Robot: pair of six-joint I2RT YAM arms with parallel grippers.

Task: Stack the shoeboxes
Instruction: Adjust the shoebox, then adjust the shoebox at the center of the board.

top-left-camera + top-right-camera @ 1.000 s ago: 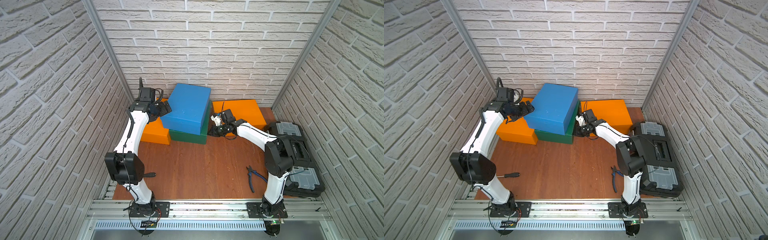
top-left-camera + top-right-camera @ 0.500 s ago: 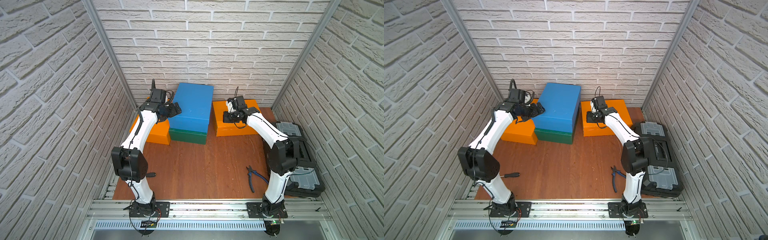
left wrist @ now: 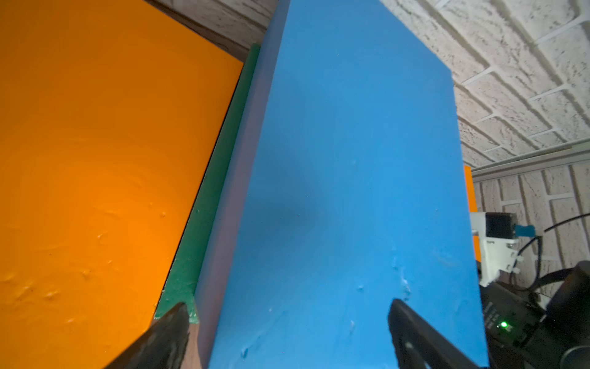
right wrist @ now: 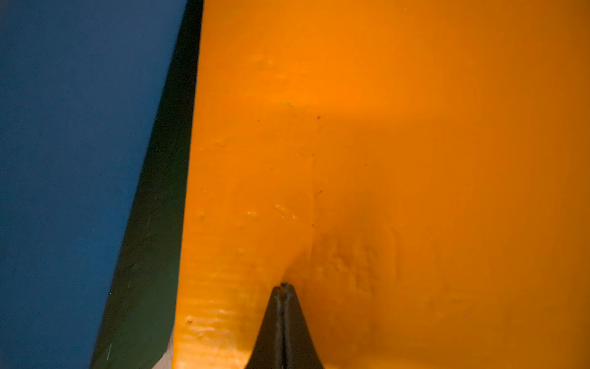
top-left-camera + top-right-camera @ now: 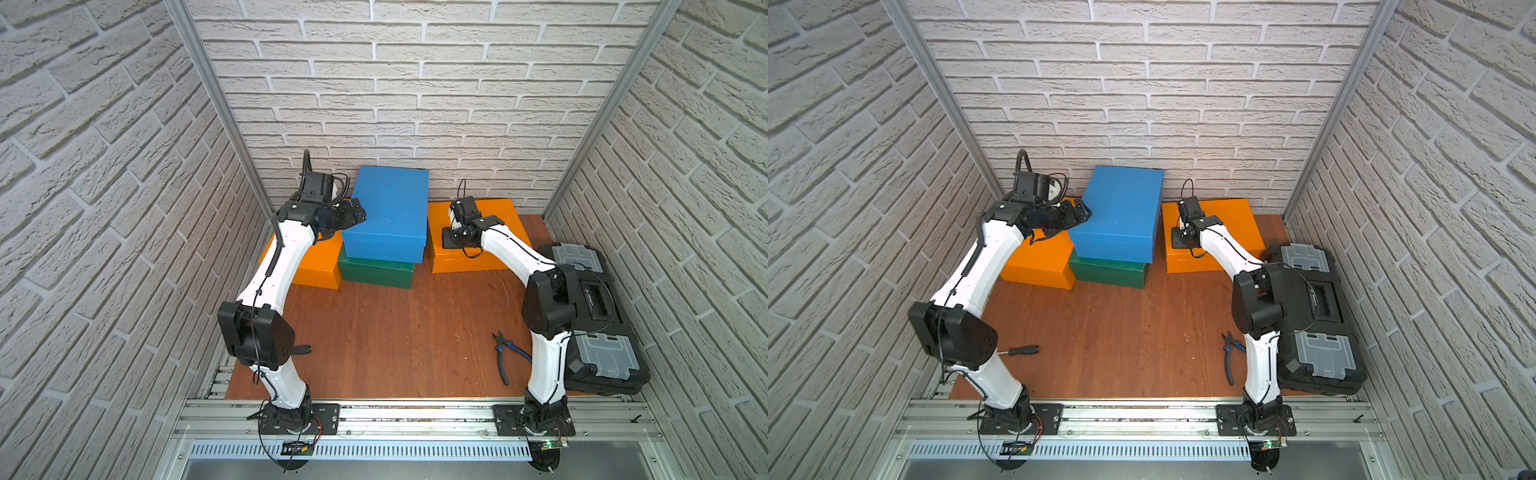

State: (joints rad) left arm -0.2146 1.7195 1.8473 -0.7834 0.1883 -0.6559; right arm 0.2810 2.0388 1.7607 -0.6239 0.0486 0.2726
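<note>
In a top view, the left gripper (image 5: 358, 210) stands with its jaws wide apart and empty, right at the side of the blue box (image 5: 386, 216). That box sits a little askew on the green box (image 5: 376, 272), so the stack begins just ahead of its tips. One orange box (image 5: 316, 266) lies on the table (image 5: 395, 332) beneath this gripper's wrist, against the green one. The right gripper (image 5: 452, 240) points down at the other orange box (image 5: 505, 210), which lies flat directly under it, just beside the stack.

In the left wrist view, one finger (image 3: 172, 332) hangs over the strip of green showing beside the orange lid. The other finger (image 3: 412, 329) is over the blue lid. The blue box's long top edge runs between them, and neither is seen pressing.

In the right wrist view, the jaws are together tip to tip, holding nothing, low over the orange lid. Whether they touch it I cannot tell. The lid is dimpled just ahead of the tips.

These boxes are probably light, hollow cardboard: stiff along edges and corners, soft in the middle of a panel, with smooth painted skin that may slip. Each is far too wide for one gripper to span. The sounder hold is likely both arms squeezing opposite walls low down, below the lid's rim, since a lid pinched alone could lift off.
</note>
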